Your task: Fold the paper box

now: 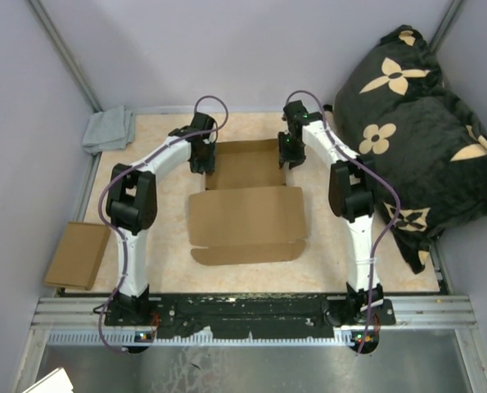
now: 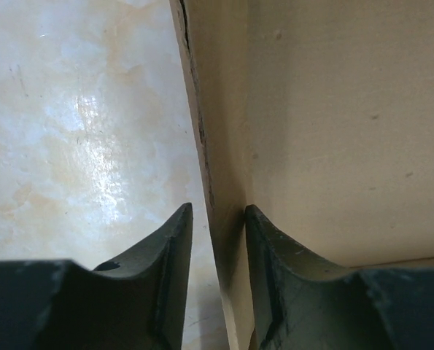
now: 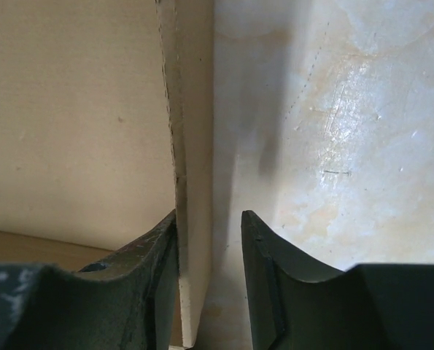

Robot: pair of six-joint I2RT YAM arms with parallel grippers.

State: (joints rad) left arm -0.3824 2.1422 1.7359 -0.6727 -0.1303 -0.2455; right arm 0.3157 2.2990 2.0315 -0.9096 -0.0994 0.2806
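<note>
Top external: high above the near edge of the table (image 1: pixel 321 270), looking steeply down, wide enough for the whole tabletop and paper box (image 1: pixel 247 214). Left wrist: very close, looking past the left gripper (image 2: pixel 218 215) along a box edge; right wrist mirrors it past the right gripper (image 3: pixel 209 219). All three share the box's far end.

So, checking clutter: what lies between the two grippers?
Only the far panel of the paper box, from left gripper to right gripper, in the top external view.

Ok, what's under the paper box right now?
Only beige table shows around the paper box; nothing pokes out from beneath. Its flat panels cover whatever may lie under them.
</note>
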